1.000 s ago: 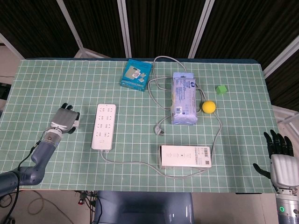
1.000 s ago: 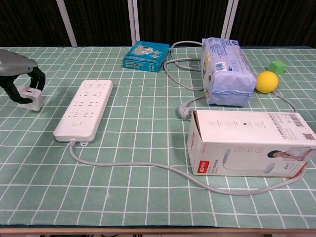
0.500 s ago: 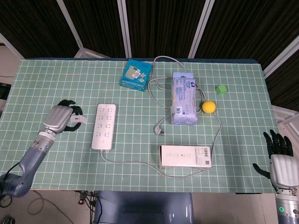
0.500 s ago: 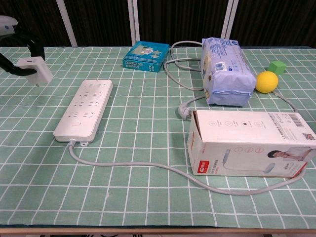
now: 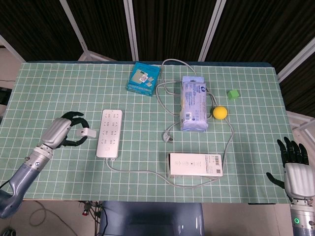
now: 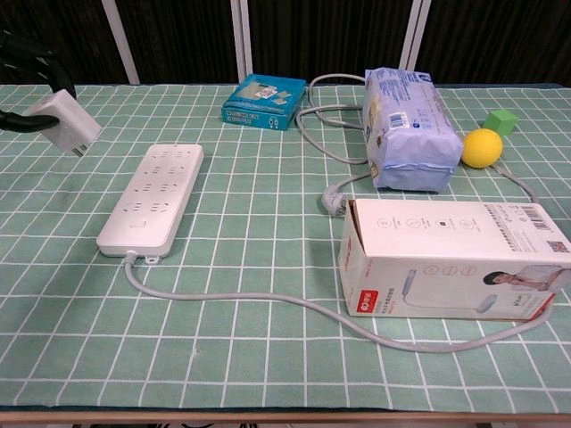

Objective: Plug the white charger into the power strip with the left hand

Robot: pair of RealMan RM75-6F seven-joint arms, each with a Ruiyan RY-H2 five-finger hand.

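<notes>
My left hand (image 5: 63,132) holds the white charger (image 5: 89,132) in its fingertips, lifted off the green mat just left of the white power strip (image 5: 109,133). In the chest view the charger (image 6: 64,121) hangs tilted above the mat, up and left of the power strip (image 6: 153,196), with only dark fingers (image 6: 20,119) of the left hand at the frame edge. My right hand (image 5: 296,172) is at the table's near right corner, fingers spread and holding nothing.
A white product box (image 5: 195,164) lies near the front, with the strip's grey cable (image 5: 142,171) looping by it. Behind are a blue tissue pack (image 5: 193,103), a teal box (image 5: 142,79), a yellow ball (image 5: 220,112) and a green cube (image 5: 233,94).
My left hand has lifted the charger off the mat and carried it right, toward the power strip. The right hand has stayed put.
</notes>
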